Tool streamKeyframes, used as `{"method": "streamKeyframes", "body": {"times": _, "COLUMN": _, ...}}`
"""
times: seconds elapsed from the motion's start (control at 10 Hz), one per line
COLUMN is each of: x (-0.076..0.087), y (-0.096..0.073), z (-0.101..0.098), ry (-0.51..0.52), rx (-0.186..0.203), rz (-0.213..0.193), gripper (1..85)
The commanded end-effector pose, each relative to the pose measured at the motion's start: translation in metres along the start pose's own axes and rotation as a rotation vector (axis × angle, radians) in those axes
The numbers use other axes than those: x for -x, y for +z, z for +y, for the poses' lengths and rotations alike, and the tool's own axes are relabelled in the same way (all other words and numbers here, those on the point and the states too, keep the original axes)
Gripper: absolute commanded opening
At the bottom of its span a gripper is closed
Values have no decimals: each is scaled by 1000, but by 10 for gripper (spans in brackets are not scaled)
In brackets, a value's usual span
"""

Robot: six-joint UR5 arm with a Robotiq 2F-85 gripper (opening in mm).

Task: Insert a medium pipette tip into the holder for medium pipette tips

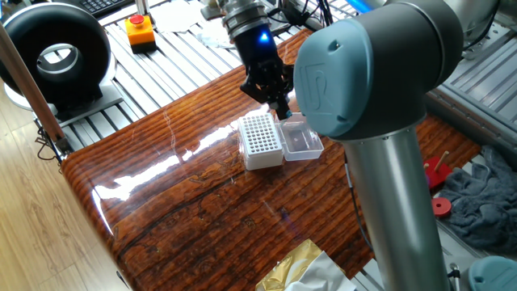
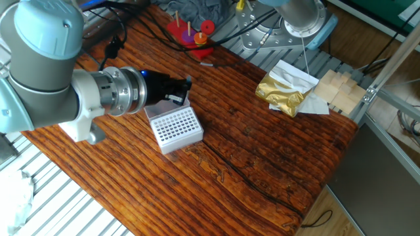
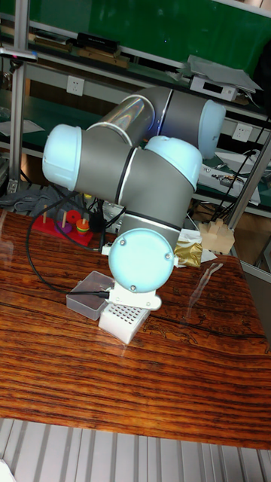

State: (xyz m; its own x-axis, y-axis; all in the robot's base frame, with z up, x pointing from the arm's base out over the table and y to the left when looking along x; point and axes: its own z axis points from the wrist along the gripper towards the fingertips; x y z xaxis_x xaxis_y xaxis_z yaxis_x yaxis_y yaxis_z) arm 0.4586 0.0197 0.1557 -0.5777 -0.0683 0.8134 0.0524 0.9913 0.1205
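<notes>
White plastic, the holder for medium pipette tips [image 1: 261, 139] stands on the wooden desk [image 1: 202, 202] near its middle, with its clear lid [image 1: 301, 138] lying open beside it. The black gripper [image 1: 279, 103] hangs over the seam between holder and lid, above the holder's back edge. Its fingers look pressed close together, but I cannot tell if they pinch anything; the medium pipette tip is too small to find. A gold foil bag [image 2: 283, 91] lies well apart.

glossy wood table [image 1: 186, 194], white plastic holder [image 1: 260, 139]
</notes>
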Motion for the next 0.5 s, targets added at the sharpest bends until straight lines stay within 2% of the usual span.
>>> {"method": "streamKeyframes", "body": {"times": 0.0, "x": 5, "y": 2, "z": -3, "ry": -11, "rx": -7, "rz": -3, "gripper": 10}}
{"method": "streamKeyframes", "body": {"times": 0.4, "x": 16, "y": 7, "z": -2, "ry": 7, "rx": -27, "rz": -23, "gripper": 10}}
